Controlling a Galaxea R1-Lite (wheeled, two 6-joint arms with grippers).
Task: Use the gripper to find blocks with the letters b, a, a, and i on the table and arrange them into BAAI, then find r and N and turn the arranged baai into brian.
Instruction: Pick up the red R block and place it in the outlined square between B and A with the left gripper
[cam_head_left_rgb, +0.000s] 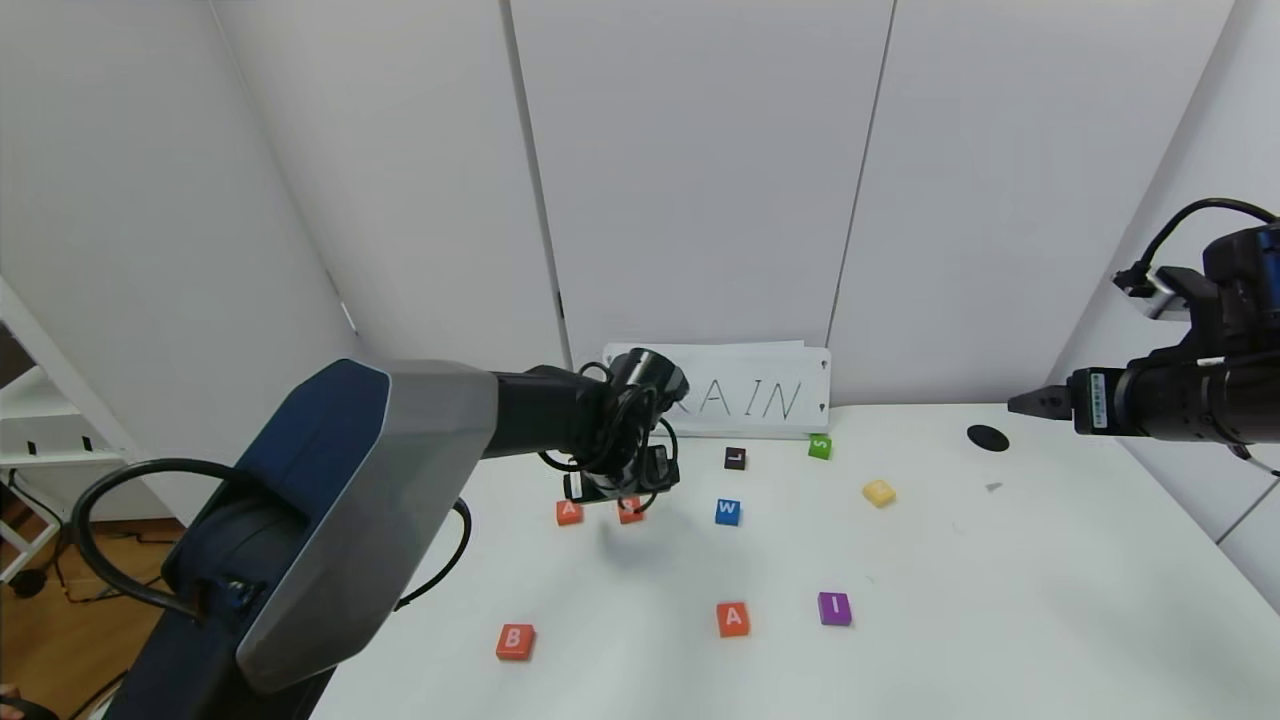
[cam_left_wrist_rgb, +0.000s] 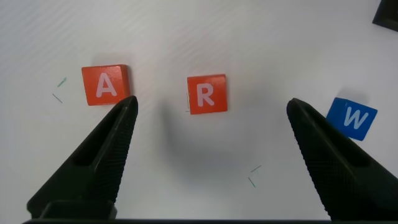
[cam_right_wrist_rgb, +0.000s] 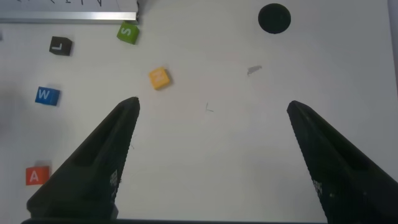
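White panel walls enclose a white surface (cam_head_left_rgb: 1050, 600) with a sign propped at its far edge. Left claw (cam_left_wrist_rgb: 208, 162) hangs above the far-left tiles, fingers spread wide. In its wrist view r (cam_left_wrist_rgb: 207, 94) lies centred between the fingers and just ahead of the tips; one A (cam_left_wrist_rgb: 106, 84) sits beside the left finger. Judged nearer arm for r: left. B (cam_head_left_rgb: 515, 641), second A (cam_head_left_rgb: 733, 619) and I (cam_head_left_rgb: 835, 608) lie unaligned near the front. N (cam_head_left_rgb: 879, 492) lies mid-right. Right claw (cam_right_wrist_rgb: 208, 162) is parked high at right, fingers spread
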